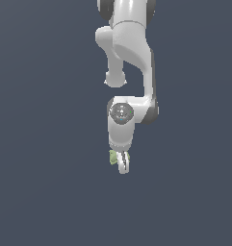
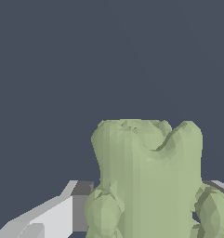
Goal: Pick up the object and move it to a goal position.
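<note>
- The background in both views is a flat, uniform dark slate-blue surface (image 1: pixel 45 192) with no markings on it.
- In the exterior view, the white, glossy, jointed Franka arm (image 1: pixel 129 53) comes down from the top edge of the picture, with dark bands at its joints and a round grey disc on the wrist section facing the camera.
- At the arm's lower end sits the white two-fingered gripper (image 1: pixel 122 163), pointing downward, seen nearly edge-on so that its fingers overlap into one narrow shape.
- The small pale olive-green lumpy object (image 1: pixel 112 156) shows just at the gripper's tip, poking out on the exterior view's left of the fingers, with a sliver of green also on the other side.
- In the wrist view, the same object (image 2: pixel 148 181) fills much of the picture close to the camera: a bumpy block with rounded lobes along its upper edge and knobs at its lower corners.
- A white-and-grey finger (image 2: pixel 57 216) lies right against one side of the object, and a grey edge of the other finger shows at the opposite side.
- The gripper is closed around the object, holding it between the two fingers.
</note>
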{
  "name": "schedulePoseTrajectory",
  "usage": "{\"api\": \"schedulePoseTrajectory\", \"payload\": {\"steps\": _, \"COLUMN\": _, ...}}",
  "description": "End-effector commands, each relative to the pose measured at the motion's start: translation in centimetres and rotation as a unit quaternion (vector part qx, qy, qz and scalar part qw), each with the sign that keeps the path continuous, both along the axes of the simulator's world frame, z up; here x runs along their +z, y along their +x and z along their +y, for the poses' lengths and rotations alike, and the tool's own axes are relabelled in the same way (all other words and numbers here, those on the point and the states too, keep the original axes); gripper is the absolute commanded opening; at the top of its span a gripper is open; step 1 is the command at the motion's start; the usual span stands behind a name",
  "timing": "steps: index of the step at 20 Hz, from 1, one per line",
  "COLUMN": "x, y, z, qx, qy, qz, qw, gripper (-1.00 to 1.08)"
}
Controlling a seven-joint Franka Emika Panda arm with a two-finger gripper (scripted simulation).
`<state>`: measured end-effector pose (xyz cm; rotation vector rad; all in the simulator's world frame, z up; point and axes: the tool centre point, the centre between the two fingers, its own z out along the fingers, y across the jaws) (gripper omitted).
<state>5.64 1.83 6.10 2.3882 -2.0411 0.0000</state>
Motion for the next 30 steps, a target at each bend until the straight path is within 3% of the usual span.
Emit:
{"api": "schedulePoseTrajectory", "payload": {"steps": 1, "x": 0.0, "y": 0.0, "z": 0.0, "qx": 0.0, "qy": 0.0, "qz": 0.0, "qw": 1.0, "gripper": -1.0}}
{"api": "schedulePoseTrajectory", "payload": {"steps": 12, "x": 0.2, "y": -0.5, "z": -0.1, "qx": 0.0, "qy": 0.0, "qz": 0.0, "qw": 1.0, "gripper": -1.0}}
{"api": "schedulePoseTrajectory", "payload": {"steps": 30, "x": 2.4, "y": -4.9, "z": -0.7, "qx": 0.0, "qy": 0.0, "qz": 0.0, "qw": 1.0, "gripper": -1.0}}
